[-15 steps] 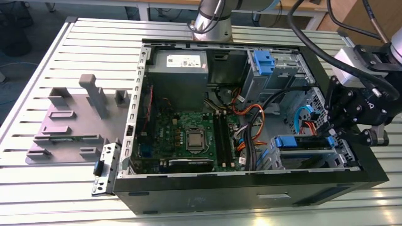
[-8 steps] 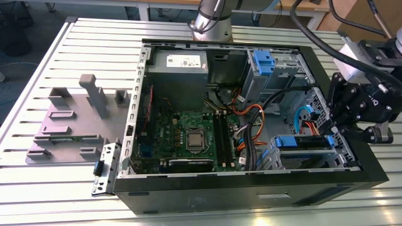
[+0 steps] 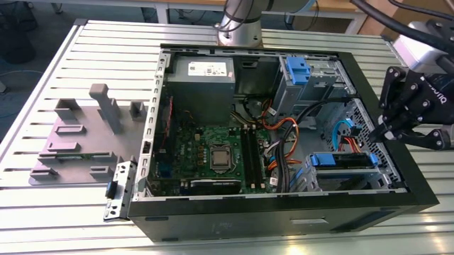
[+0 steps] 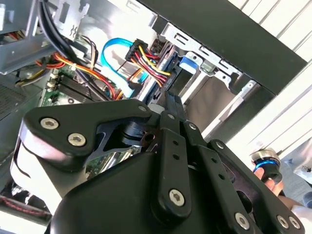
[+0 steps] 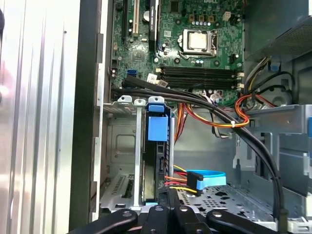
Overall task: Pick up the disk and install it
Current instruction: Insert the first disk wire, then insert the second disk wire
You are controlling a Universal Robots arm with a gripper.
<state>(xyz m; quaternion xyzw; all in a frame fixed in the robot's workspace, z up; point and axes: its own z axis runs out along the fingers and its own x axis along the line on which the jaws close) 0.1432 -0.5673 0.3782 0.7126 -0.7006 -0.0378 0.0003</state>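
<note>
Blue-framed disk: the disk (image 3: 342,161) sits in the grey bay (image 3: 341,178) at the case's near corner on the exterior view's right, its blue tab (image 5: 158,127) facing up out of the bay.
Long axis: in the first wrist view the disk (image 5: 155,161) stands on edge between the bay's walls, running straight away from the pincer toward the motherboard (image 5: 195,44).
Pincer: the pincer (image 3: 386,134) hangs over the case's wall on the exterior view's right, near the bay; its fingers look drawn together with nothing between them.
Direction: the disk lies inward and below the pincer, close by.
In the way: a blue cable (image 5: 207,178) and red-yellow wires (image 4: 146,66) plug in at the disk's end nearest the pincer; black cables (image 5: 195,100) cross just past its far end.
Around: power supply (image 3: 202,79), a second blue latch (image 3: 298,69), a grey fixture (image 3: 85,135) on the worktop (image 3: 42,212).
</note>
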